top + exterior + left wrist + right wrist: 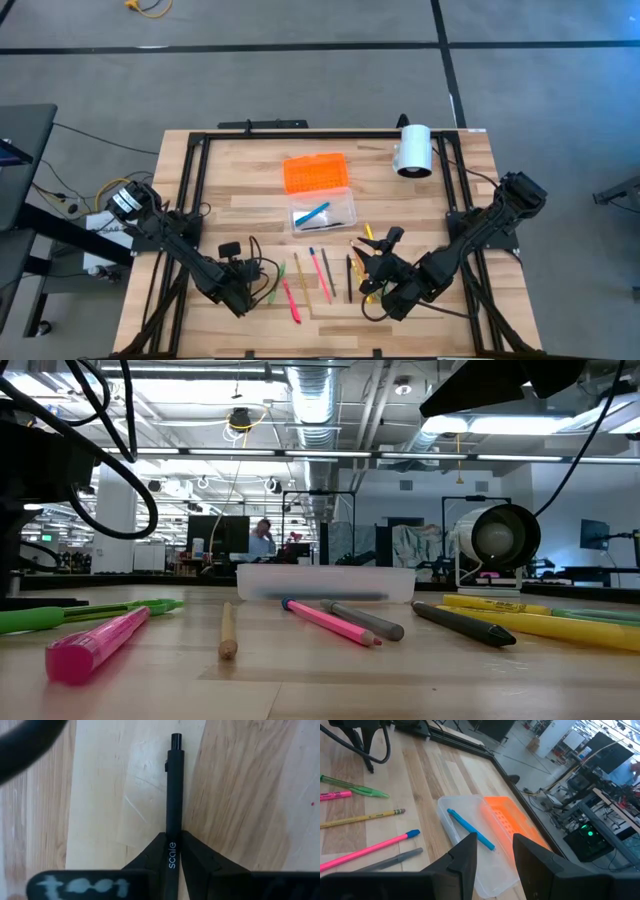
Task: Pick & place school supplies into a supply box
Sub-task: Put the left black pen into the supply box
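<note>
Gripping a black pen (174, 795) against the worktop (480, 190), the left hand (172, 851) is readying a lift; right hand (492, 851) is waiting, fingers partly open.

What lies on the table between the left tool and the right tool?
In the high view, a row of loose pens and pencils lies between the left tool and the right tool: a green pen, pink highlighter, wooden pencil, pink pen.
</note>
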